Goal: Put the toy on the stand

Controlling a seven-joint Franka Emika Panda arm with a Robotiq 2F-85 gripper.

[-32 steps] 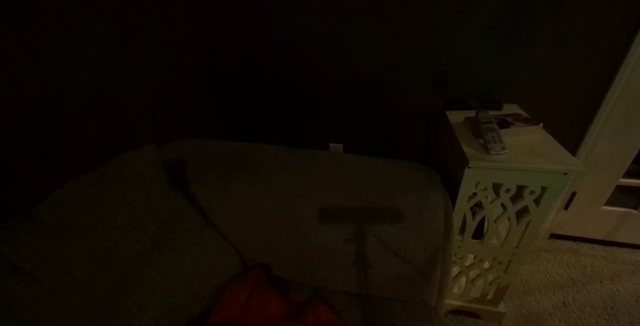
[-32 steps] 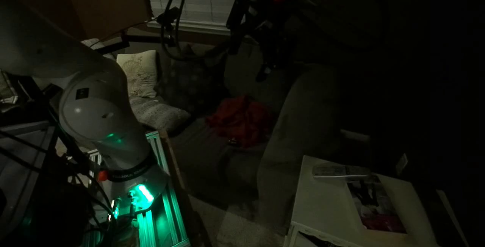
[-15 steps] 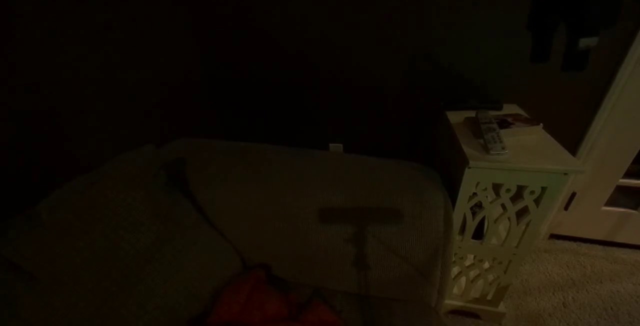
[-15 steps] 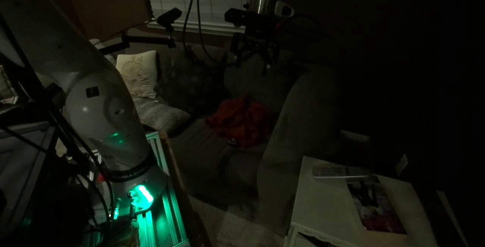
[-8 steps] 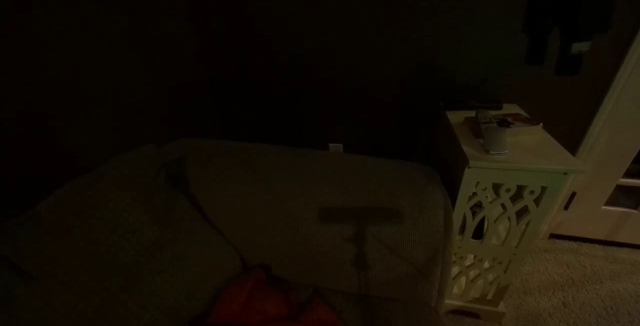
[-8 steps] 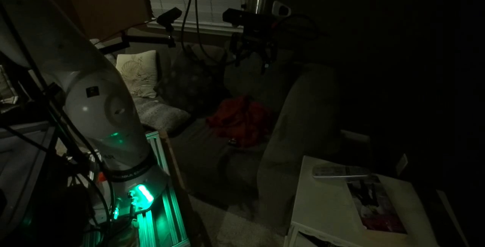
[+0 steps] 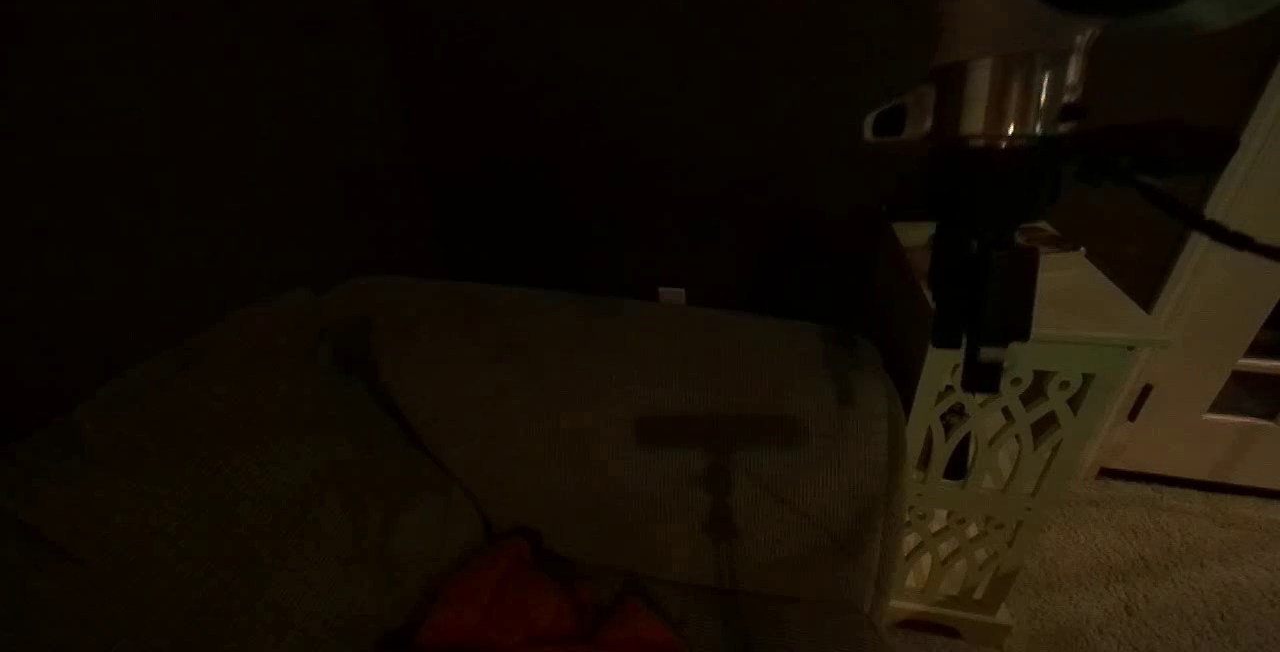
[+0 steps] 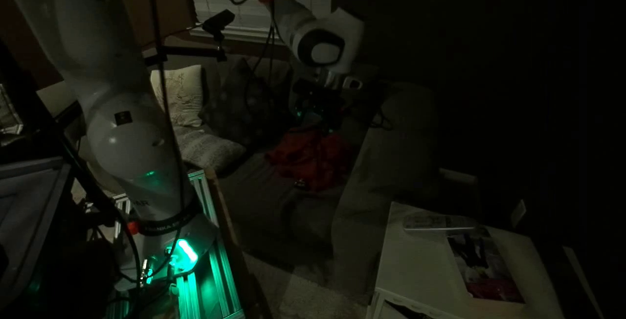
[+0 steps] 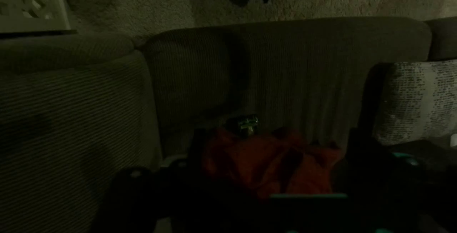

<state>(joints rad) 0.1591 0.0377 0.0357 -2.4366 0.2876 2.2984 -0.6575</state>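
Wrist view: gripper (image 9: 278,136) spread, fingers well apart; it hangs above the couch (image 9: 303,47) and the red cloth (image 9: 257,158). Small glinting toy (image 9: 249,122) is on the couch at the cloth's edge; too dark to tell if they touch. In an exterior view the toy sits at the cloth's near-left edge. White stand (image 8: 411,260) is near right there, well apart from toy, remote (image 8: 433,221) and book (image 8: 484,265) on its top.
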